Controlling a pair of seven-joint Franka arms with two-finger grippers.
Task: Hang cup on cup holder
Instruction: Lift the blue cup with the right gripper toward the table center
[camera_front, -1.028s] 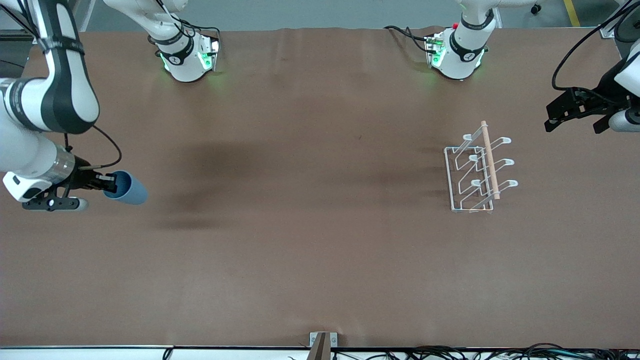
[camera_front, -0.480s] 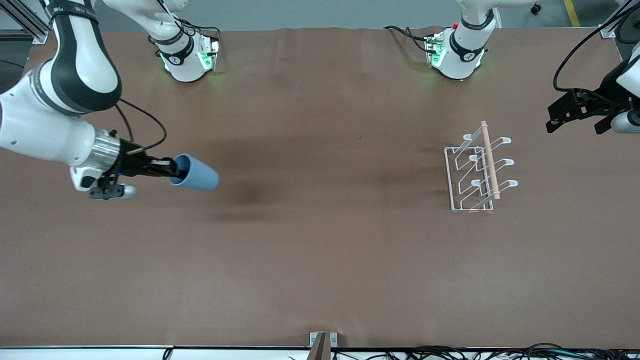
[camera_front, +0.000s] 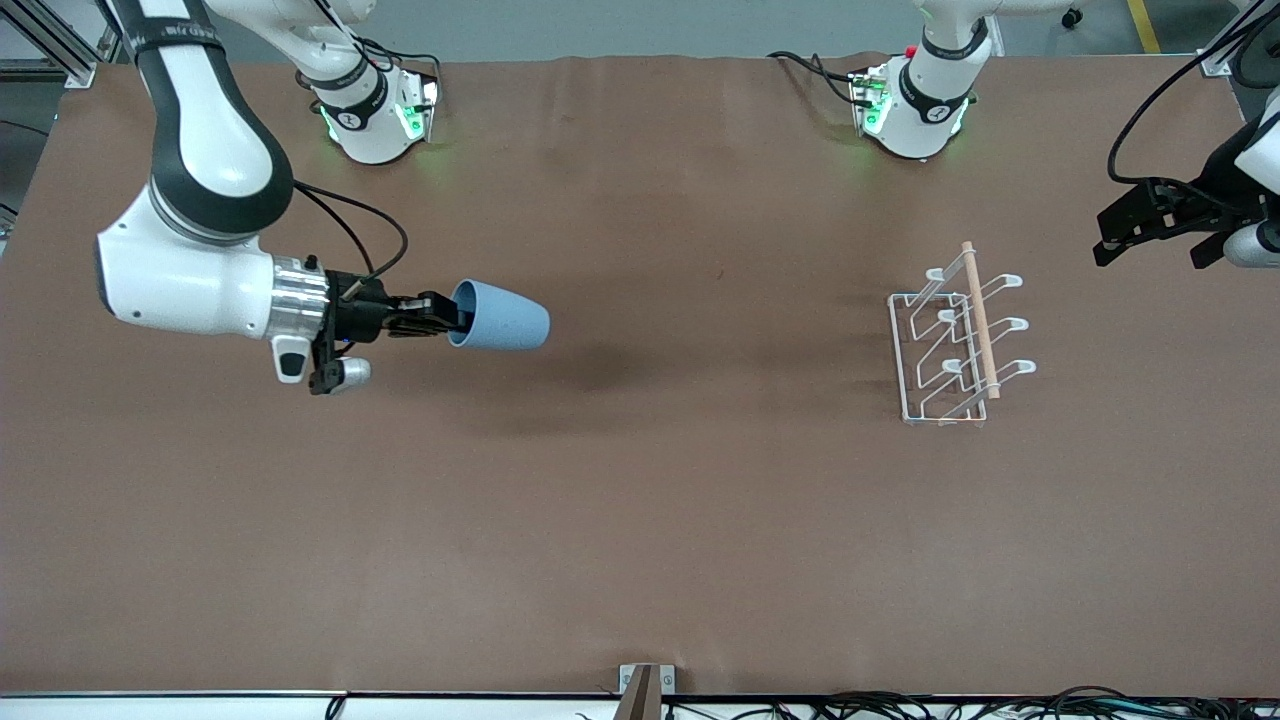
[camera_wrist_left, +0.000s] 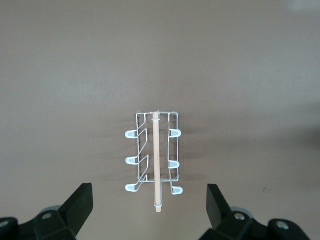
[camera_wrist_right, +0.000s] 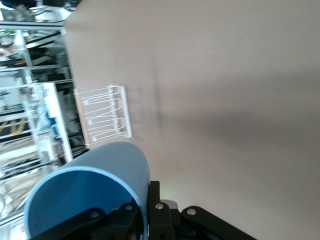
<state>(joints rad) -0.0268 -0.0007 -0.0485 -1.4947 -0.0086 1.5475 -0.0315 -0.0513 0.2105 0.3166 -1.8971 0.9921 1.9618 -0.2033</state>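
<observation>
The right gripper (camera_front: 442, 316) is clamped on the cup (camera_front: 498, 318) at its rim — one finger inside the mouth, the other on the outer wall — and carries it lying sideways in the air over the bare table (camera_front: 640, 520), toward the left arm's end. The cup's closed bottom points to about three o'clock in the front view, straight at the cup holder (camera_front: 955, 340), which stands well apart at the left arm's end.

The cup looks like light, stiff plastic with a matte skin, so I'd judge it easy to carry and unlikely to slip or crack. The rim pinch seems the right hold, though the finger inside may crowd a prong as the mouth goes over it. The holder is thin wire with a wooden rod (camera_front: 979, 320) along its top; I'd guess it is light enough to skid if nudged.

The left gripper (camera_front: 1150, 222) waits above the table's edge near the holder, at roughly one o'clock from it, fingers (camera_wrist_left: 80, 206) spread apart and empty.
</observation>
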